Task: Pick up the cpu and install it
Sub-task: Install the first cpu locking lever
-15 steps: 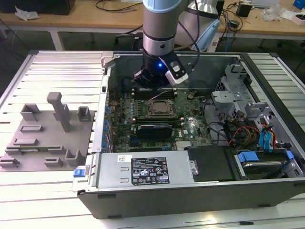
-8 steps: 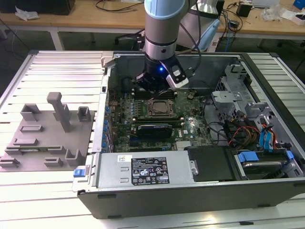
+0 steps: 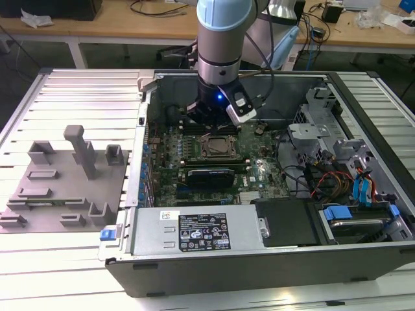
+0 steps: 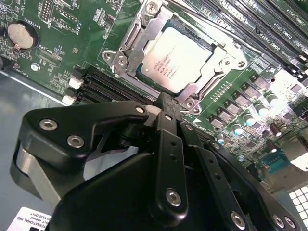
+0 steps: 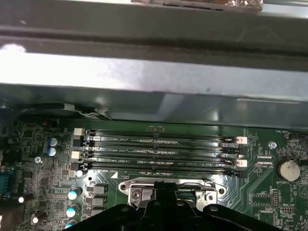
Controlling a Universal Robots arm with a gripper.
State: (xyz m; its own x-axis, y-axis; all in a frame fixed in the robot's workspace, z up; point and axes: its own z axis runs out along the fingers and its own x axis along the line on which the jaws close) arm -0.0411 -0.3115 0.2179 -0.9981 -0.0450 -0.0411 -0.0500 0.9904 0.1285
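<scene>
Second wrist view: I see the cpu [image 4: 177,58] already lying flat in its socket frame [image 4: 144,36] on the motherboard [image 4: 57,53], just beyond the tip of my tool [image 4: 166,108], whose fingers are closed together on nothing. The exterior view places the tool [image 3: 214,120] just above the socket; the first wrist view adds the memory slots [image 5: 159,151] beyond it.

One cpu [image 4: 176,57], four memory slots [image 5: 159,153], one coin battery [image 5: 288,169].
</scene>
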